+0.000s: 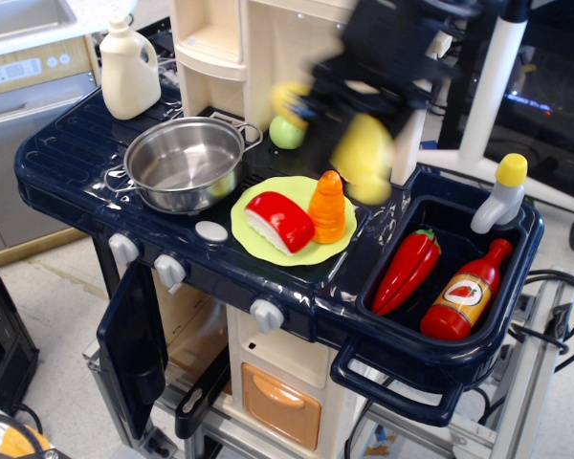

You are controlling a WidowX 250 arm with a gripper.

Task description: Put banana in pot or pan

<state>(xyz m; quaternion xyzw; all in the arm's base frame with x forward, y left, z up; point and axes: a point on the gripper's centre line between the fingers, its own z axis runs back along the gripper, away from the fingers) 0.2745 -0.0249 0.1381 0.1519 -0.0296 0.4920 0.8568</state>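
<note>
behind everything stands a cream toy kitchen wall (316, 57) with shelves, and in front of it a dark blue toy counter (67, 163) carries the things. on the left part of this counter sits the steel pot (184, 163), round and shiny, with two small loop handles; nothing lies inside it as far as i can see. behind the pot a cream jug (129, 72) stands upright. just right of the pot a light green plate (258, 234) holds a red and white food piece (279, 221) and an orange carrot (327, 207), touching each other. a green ball (286, 133) rests near the back wall.

above the plate the gripper (340, 120) is very blurred. it pinches the banana (364, 158) in the air, over the carrot and well right of the pot; the yellow shows on both sides of the dark fingers, one end near the green ball.

on the right, the blue sink basin (517, 287) contains a red pepper (408, 271), a red ketchup bottle (466, 292) lying down, and a grey toy faucet with yellow top at the back corner
</note>
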